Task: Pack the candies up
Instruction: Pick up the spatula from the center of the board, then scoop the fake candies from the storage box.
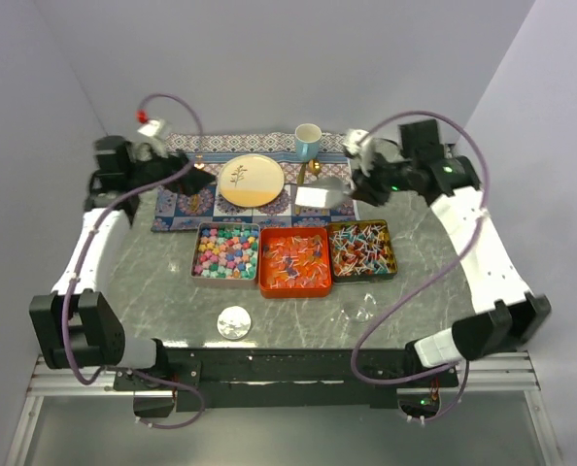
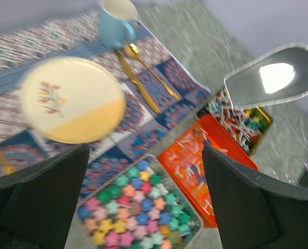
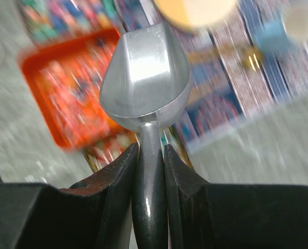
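Note:
Three open tins sit side by side mid-table. The left one holds pastel star-shaped candies (image 1: 225, 250) (image 2: 138, 207), the middle one red-orange wrapped candies (image 1: 294, 260) (image 2: 206, 171) (image 3: 76, 98), and the right one small lollipops (image 1: 361, 249) (image 2: 242, 119). My right gripper (image 1: 358, 187) (image 3: 150, 150) is shut on the handle of a metal scoop (image 1: 318, 194) (image 3: 146, 78) (image 2: 273, 75). It holds the scoop in the air behind the tins, and the bowl looks empty. My left gripper (image 1: 196, 182) (image 2: 143, 155) is open and empty, above the placemat behind the pastel tin.
A patterned placemat (image 1: 177, 209) at the back carries a cream plate (image 1: 251, 181) (image 2: 71, 98), a blue cup (image 1: 308, 141) (image 2: 115, 23) and gold cutlery (image 2: 143, 78). A round lid (image 1: 234, 321) and a clear jar (image 1: 363, 309) (image 2: 299, 171) lie in front of the tins.

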Robot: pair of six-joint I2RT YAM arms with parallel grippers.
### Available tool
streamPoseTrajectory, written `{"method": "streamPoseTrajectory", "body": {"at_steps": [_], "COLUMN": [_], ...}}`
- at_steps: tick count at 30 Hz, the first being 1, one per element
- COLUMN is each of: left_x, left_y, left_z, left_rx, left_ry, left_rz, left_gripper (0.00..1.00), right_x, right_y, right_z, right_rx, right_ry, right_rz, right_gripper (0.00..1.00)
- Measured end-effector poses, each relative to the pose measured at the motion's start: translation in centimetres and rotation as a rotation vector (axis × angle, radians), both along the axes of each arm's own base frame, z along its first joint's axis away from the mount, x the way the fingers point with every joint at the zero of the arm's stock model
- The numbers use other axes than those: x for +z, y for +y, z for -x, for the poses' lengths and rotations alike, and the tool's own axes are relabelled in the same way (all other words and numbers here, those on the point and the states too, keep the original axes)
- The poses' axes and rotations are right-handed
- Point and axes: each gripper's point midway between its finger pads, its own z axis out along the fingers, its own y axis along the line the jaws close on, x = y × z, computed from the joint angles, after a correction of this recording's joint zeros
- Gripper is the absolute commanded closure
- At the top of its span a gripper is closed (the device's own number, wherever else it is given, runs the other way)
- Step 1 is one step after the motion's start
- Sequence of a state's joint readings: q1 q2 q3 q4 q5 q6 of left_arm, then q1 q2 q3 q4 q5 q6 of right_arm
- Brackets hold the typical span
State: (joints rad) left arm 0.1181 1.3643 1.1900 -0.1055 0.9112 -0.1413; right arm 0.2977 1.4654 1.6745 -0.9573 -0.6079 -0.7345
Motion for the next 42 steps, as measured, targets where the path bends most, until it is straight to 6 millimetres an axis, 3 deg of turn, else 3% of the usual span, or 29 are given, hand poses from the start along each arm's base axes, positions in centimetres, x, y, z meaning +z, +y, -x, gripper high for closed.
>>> {"method": "streamPoseTrajectory", "body": {"at_steps": [2, 5, 8, 10, 11, 13, 14, 20, 24, 27, 35, 42], "left_x": [-1.9, -3.5, -5.0, -6.9, -8.1, -10.1, -11.2, -15.7, -19.2, -20.4, -20.4, -22.6], "left_y": [-3.4, -9.0, -14.1, -16.5, -17.3, -18.6, -19.2, -24.7, -26.9, -27.6, -28.3, -28.7], "left_z": [0.7, 2.2, 2.7, 2.6, 2.8, 3.6, 4.1, 6.8, 8.1, 8.3, 7.1, 7.3], "left_rx": [-0.059, -0.186, -0.304, -0.347, -0.366, -0.396, -0.415, -0.551, -0.594, -0.591, -0.558, -0.557], "left_ry": [0.049, 0.075, 0.116, 0.167, 0.192, 0.237, 0.249, 0.303, 0.357, 0.363, 0.318, 0.352], "left_rz": [-0.030, -0.072, -0.094, -0.100, -0.108, -0.118, -0.130, -0.169, -0.195, -0.207, -0.197, -0.216], "left_gripper": [0.01, 0.14, 0.14, 0.41, 0.73, 0.94, 0.99, 0.99, 0.99, 0.99, 0.99, 0.99], "right_x": [-1.0, -2.6, -3.5, -3.8, -3.9, -4.1, -4.2, -4.4, -5.3, -5.9, -7.7, -9.4], "right_y": [-3.9, -8.4, -12.2, -13.7, -14.2, -15.1, -15.6, -18.3, -18.9, -19.0, -19.4, -19.2], "right_z": [0.9, 2.7, 4.6, 5.6, 5.9, 6.3, 6.4, 5.5, 4.9, 4.3, 2.5, 1.8], "right_rx": [-0.067, -0.131, -0.167, -0.160, -0.156, -0.137, -0.132, -0.129, -0.096, -0.068, 0.000, 0.044], "right_ry": [-0.009, 0.014, 0.040, 0.045, 0.048, 0.050, 0.048, 0.054, 0.070, 0.089, 0.121, 0.167], "right_rz": [0.075, 0.182, 0.300, 0.371, 0.397, 0.442, 0.464, 0.543, 0.582, 0.595, 0.644, 0.654], "right_gripper": [1.00, 1.00, 1.00, 1.00, 1.00, 1.00, 1.00, 1.00, 1.00, 1.00, 1.00, 1.00]}}
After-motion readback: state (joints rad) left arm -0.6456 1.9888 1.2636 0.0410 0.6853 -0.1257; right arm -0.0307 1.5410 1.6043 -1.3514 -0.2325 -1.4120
